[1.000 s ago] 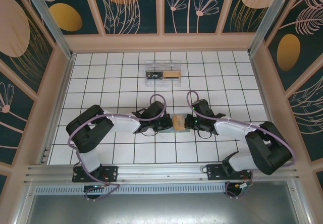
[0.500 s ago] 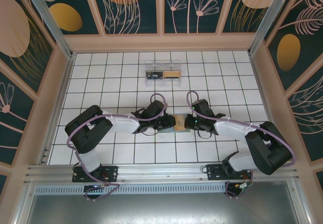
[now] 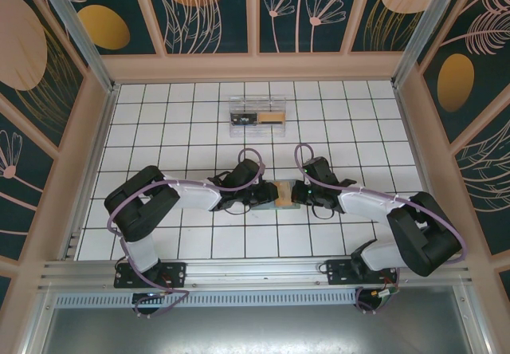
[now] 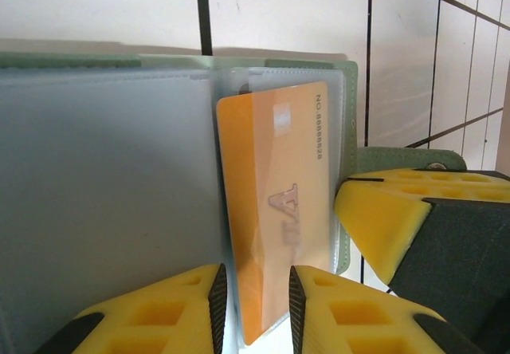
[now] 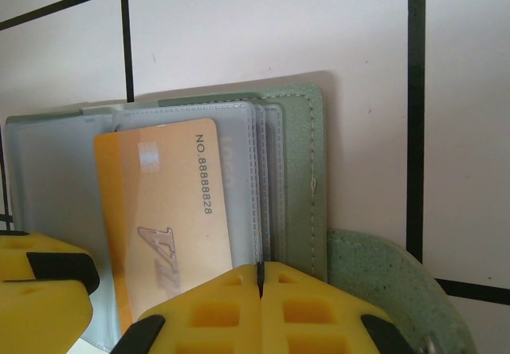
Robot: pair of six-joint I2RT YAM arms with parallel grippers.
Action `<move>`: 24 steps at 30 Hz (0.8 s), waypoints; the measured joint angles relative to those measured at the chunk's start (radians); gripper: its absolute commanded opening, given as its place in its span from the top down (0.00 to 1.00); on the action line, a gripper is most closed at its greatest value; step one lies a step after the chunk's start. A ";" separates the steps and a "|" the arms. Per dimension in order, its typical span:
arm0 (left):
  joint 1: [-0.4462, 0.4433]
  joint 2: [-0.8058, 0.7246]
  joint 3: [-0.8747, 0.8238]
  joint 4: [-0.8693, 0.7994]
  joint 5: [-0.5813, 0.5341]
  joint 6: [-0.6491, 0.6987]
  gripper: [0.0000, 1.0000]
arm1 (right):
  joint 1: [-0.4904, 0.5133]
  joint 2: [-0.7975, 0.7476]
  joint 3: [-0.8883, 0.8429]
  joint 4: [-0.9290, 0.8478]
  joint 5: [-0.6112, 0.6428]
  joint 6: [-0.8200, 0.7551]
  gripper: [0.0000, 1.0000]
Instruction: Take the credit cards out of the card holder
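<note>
Presently, the white tiled counter point(image 3: 159, 131) carries everything under inspection. The left arm point(image 3: 191, 193) and right arm point(image 3: 366, 202) both reach inward and meet near the middle of the counter, nearer its front edge. Well apart from them, toward the far wall, stands a clear plastic box point(image 3: 256, 100) containing a black card point(image 3: 245, 118) and a tan card point(image 3: 272, 118) side by side. The card holder point(image 5: 307, 178) lies open and flat on the counter between the two wrists, green cover underneath, translucent blue-grey sleeves facing up. One orange credit card point(image 4: 275, 210) sits in a sleeve, with printed digits and a silver logo on its face, its near end lying within the sleeve edge. The left fingers point(image 4: 199, 306) stand partly open, one yellow pad on each side of that end; whether either pad touches the card cannot be told. The right fingers point(image 5: 311, 310) are fully closed, pads pressed together, pinching the edge of the holder's sleeves just beside the green cover and pinning it to the counter.
</note>
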 measured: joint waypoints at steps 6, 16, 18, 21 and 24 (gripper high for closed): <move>-0.005 0.000 0.003 0.000 0.000 0.000 0.70 | 0.001 0.000 0.000 -0.001 0.005 0.005 1.00; -0.007 0.011 0.041 -0.027 -0.008 0.000 0.69 | 0.007 0.000 0.000 0.000 0.011 0.023 1.00; -0.007 0.016 0.044 -0.045 -0.020 0.001 0.69 | 0.008 0.000 0.000 0.000 0.011 0.023 1.00; -0.007 0.020 0.047 -0.074 -0.036 0.004 0.69 | 0.010 0.000 0.000 0.000 0.012 0.023 1.00; -0.007 0.020 0.053 -0.087 -0.046 0.008 0.69 | 0.014 0.002 0.000 0.003 0.018 0.023 1.00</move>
